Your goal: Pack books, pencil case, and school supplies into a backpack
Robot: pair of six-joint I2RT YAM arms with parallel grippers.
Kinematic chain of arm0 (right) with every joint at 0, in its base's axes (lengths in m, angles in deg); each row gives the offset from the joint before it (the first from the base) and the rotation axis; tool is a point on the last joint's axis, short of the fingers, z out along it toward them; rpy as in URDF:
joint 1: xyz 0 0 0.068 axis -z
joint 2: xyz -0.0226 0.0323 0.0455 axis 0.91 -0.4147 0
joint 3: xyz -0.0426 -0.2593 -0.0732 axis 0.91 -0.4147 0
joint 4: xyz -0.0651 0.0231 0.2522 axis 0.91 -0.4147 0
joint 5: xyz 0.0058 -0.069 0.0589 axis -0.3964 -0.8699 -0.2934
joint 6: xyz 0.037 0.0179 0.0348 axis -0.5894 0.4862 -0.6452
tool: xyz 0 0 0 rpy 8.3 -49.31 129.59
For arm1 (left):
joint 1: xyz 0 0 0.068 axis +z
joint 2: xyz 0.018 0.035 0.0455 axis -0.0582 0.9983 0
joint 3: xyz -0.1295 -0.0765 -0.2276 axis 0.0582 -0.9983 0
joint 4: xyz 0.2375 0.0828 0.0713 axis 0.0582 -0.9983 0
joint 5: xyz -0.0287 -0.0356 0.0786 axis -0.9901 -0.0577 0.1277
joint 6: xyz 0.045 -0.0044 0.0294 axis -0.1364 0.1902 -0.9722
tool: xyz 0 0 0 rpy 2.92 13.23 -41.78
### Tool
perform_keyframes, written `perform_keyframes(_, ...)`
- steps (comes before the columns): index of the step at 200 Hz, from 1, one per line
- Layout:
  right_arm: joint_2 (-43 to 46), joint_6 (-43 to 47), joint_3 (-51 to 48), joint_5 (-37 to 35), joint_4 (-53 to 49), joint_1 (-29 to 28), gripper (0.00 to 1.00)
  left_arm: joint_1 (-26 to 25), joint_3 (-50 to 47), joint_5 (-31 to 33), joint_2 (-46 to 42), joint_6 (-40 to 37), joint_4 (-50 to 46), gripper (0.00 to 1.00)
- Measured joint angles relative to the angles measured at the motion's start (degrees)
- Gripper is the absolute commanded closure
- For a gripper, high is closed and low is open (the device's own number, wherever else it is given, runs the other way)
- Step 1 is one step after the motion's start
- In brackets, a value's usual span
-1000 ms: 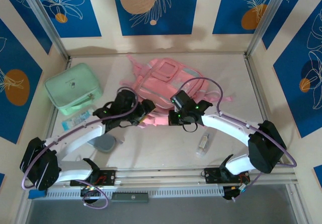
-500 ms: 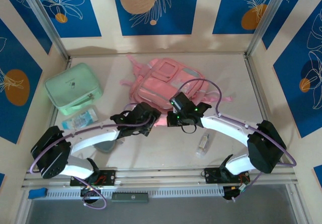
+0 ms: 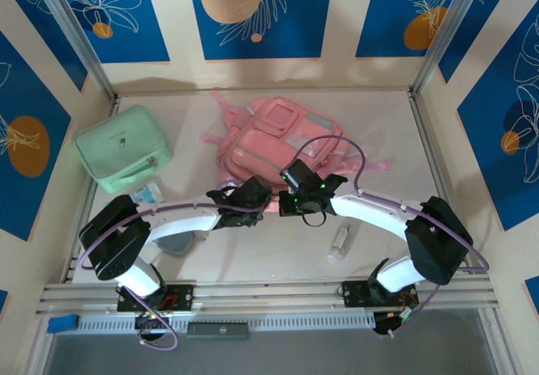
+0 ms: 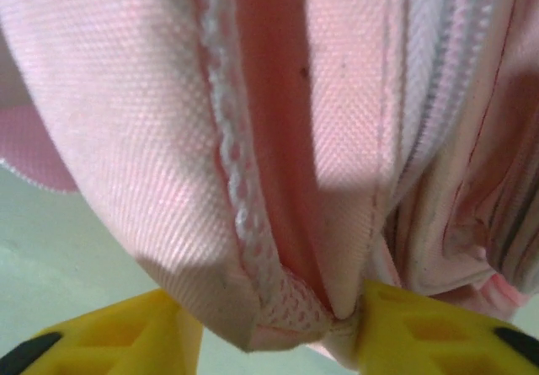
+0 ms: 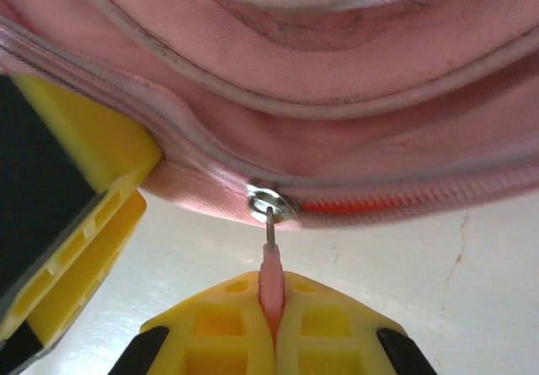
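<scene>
The pink backpack (image 3: 282, 143) lies flat at the table's middle back. My right gripper (image 5: 271, 308) is shut on its pink zip pull (image 5: 270, 265), which hangs from the metal slider (image 5: 269, 202) at the bag's near edge (image 3: 290, 200). Just to its left, my left gripper (image 3: 257, 196) is closed around a fold of the backpack's seam (image 4: 278, 299), with a yellow finger (image 4: 126, 333) on each side. The grey-blue pencil case (image 3: 173, 242) lies under the left arm. A clear bottle (image 3: 340, 240) and a blue-and-white packet (image 3: 145, 194) lie on the table. The books are out of view.
A mint-green boxy case (image 3: 124, 147) stands at the back left. Metal rails (image 3: 253, 295) run along the table's near edge, and patterned walls close in the sides and back. Bare tabletop (image 3: 269, 253) lies between the arms.
My left arm has swung right along the backpack's near edge, and its jaws have narrowed onto the fabric. The right gripper has stayed on the zip pull.
</scene>
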Motion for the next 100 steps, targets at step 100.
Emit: perform_keyframes(100, -2.3, -0.8, 6.8, -10.3, -10.7, -2.6, 1.0, 5.3, -10.4, -0.8, -9.9, -8.9, 9.0, 1.0)
